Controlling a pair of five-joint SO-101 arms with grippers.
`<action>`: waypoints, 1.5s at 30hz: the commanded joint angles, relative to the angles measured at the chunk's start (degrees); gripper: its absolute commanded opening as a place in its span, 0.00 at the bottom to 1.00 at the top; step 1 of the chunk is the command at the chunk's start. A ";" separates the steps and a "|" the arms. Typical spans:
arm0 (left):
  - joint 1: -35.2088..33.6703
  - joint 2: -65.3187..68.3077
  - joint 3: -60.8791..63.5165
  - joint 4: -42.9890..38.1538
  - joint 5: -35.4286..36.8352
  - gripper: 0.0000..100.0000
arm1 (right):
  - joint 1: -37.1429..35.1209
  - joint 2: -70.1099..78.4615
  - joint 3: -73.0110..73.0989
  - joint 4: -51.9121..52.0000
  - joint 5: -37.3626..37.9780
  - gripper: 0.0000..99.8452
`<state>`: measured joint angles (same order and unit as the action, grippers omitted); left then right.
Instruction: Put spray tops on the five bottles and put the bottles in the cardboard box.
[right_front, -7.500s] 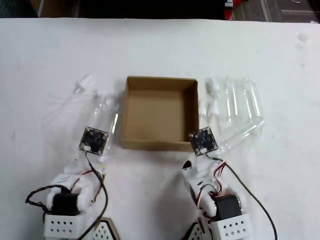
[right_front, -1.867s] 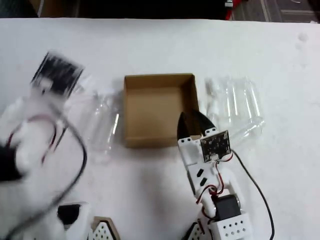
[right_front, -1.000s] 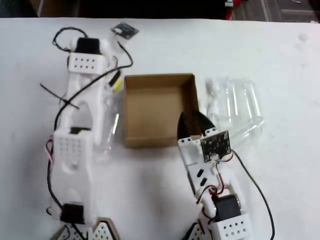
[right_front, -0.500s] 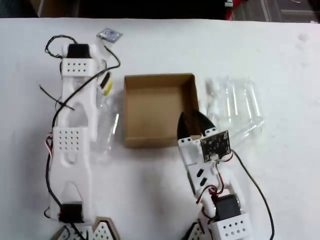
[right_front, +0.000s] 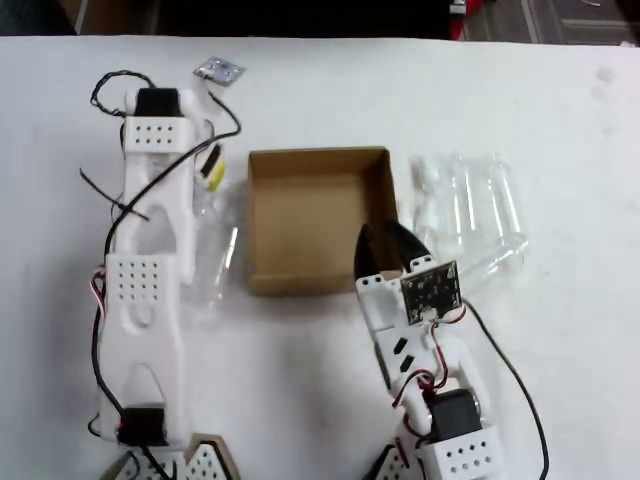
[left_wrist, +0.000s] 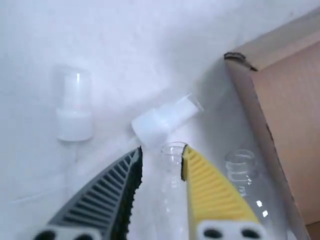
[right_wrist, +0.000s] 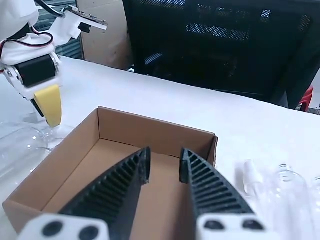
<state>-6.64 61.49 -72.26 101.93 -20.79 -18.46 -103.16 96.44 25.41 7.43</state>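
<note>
Left hand (left_wrist: 161, 151) part-open, straddling clear bottle (left_wrist: 170, 192) at its neck

white table (right_front: 330, 90) spans high view, evenly lit, soft shadows. beyond far edge, dark strip (right_front: 300, 15). grey floor (right_front: 570, 20) with pale lines at far right corner; small red object (right_front: 458, 8) beside it. brown surface (right_front: 85, 12) at far left corner. right wrist view: black mesh chair (right_wrist: 225, 40) behind table, brown panel (right_wrist: 102, 35) beside it, grey slatted surface (right_wrist: 67, 42) farther off.
</note>
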 joint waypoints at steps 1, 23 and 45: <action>1.54 -1.10 2.81 0.53 0.97 0.13 | 0.75 -0.04 0.44 -1.63 0.70 0.08; 2.24 -0.75 5.98 0.44 4.57 0.09 | 0.75 -0.04 0.44 -1.63 0.70 0.08; 10.86 -29.58 24.26 0.53 4.92 0.03 | 0.92 -0.04 0.44 -1.80 0.70 0.08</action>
<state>1.10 45.93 -53.98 101.85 -16.66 -18.46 -103.16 96.44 25.41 7.43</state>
